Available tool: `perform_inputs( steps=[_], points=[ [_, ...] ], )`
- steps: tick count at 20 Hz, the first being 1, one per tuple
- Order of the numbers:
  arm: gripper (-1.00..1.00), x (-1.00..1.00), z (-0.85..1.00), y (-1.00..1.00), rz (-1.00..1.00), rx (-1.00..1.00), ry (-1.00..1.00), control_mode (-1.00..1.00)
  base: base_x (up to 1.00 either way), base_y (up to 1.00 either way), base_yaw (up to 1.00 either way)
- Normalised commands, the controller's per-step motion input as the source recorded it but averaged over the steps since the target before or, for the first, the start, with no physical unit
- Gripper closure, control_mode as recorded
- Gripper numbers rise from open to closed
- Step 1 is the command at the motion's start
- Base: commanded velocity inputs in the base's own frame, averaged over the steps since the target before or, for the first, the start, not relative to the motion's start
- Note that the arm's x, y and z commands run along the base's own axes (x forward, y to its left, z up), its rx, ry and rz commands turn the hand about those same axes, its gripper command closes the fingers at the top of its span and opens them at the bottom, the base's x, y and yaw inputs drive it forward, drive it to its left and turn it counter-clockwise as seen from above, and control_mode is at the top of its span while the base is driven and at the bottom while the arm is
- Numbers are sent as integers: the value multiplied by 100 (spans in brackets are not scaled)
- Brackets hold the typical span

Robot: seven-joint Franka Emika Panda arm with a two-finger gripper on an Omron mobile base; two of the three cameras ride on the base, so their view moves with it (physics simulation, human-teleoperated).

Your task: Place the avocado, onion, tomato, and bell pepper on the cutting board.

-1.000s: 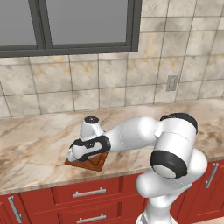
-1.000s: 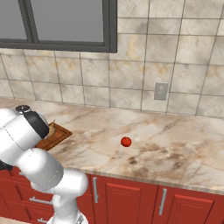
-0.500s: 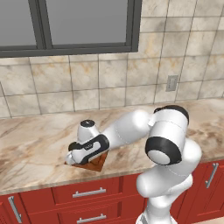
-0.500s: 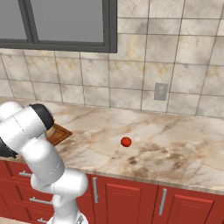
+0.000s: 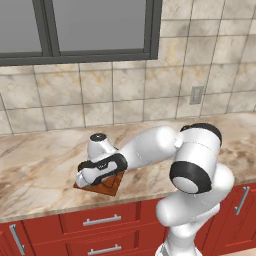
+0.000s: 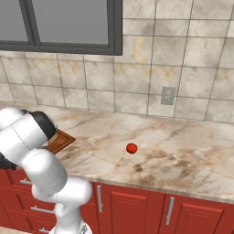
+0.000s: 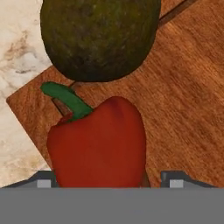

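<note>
Closest to the hand camera, a glossy red bell pepper with a curved green stem (image 7: pixel 98 144) lies on the flat reddish-brown wooden cutting board (image 7: pixel 183 100), between the two dark finger tips (image 7: pixel 43 180) that rise at either side of it. The gripper (image 7: pixel 107 181) has its fingers spread wide, one on each side of the pepper; whether they touch its skin cannot be told. Just beyond the pepper, a round dark olive-green avocado (image 7: pixel 98 37) sits on the same board, next to the pepper's stem. The board's edge runs on a slant, with pale marbled stone counter (image 7: pixel 17 57) beside it.

In the left base view the white arm rises from the lower right, bends at a big dark-banded elbow and reaches left and forward, level over the counter (image 5: pixel 40 160). The hand (image 5: pixel 100 167) is turned down over the cutting board (image 5: pixel 107 186), which lies near the counter's front edge and is largely covered by the hand.

In the right base view the arm's white shoulder and dark joint stand at the lower left, in front of the board (image 6: pixel 61 140), of which a corner shows. Well apart from it to the right, a small round red tomato (image 6: pixel 131 148) lies alone on the marbled counter (image 6: pixel 183 151). Farther back, a tiled wall carries a grey wall outlet (image 6: pixel 167 95) and a dark-framed window (image 6: pixel 59 25)
</note>
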Motion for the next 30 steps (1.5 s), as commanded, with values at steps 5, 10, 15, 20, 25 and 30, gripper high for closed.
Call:
perform_inputs(
  steps=[5,10,15,20,25,30],
  points=[
    [-100,-33,2,-45,0,0,-1,-100,0,0,0],
    [-100,-27,75,-27,0,0,-10,-100,0,0,0],
    [-100,-29,100,-60,-4,0,-4,-100,0,0,0],
    [-100,-17,98,-79,-9,0,0,-100,0,0,0],
    [-100,-3,88,-89,-10,0,0,-100,0,0,0],
    [-100,0,39,-85,-12,0,0,-100,0,0,0]
  ],
)
